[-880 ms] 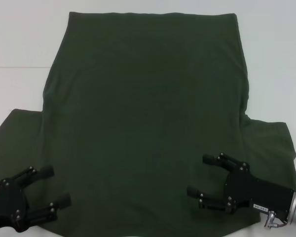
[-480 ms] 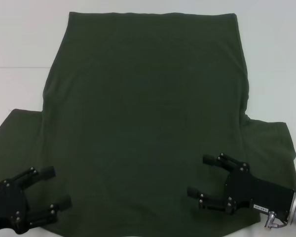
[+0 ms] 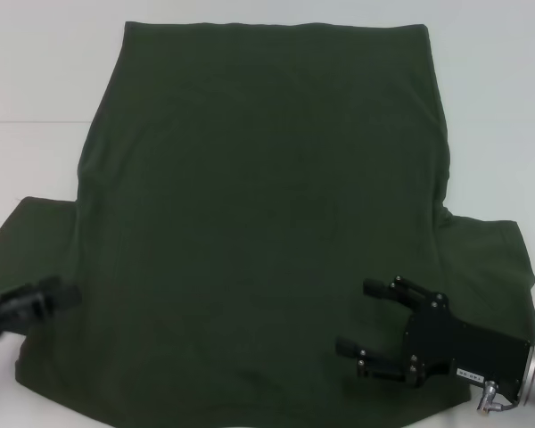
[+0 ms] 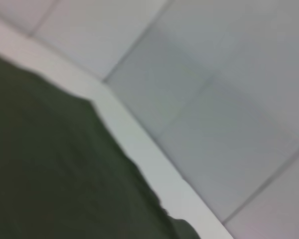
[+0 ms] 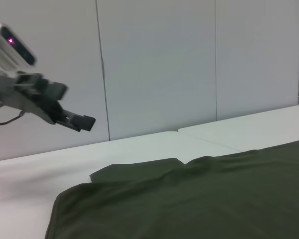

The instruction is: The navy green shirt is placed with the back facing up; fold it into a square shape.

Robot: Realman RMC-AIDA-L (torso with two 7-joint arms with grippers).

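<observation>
Left gripper [image 3: 36, 303] has pulled back off the shirt [image 3: 267, 205], fingers unclear; right gripper [image 3: 374, 325] hovers near, fingers spread; folding unstarted.

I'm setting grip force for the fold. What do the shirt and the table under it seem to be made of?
The shirt looks like soft, matte knit cloth, likely cotton: it lies limp with faint ripples at the sleeve edges and no shine. The table looks like a smooth, hard white surface, perhaps laminate; a thin seam line crosses it.
</observation>
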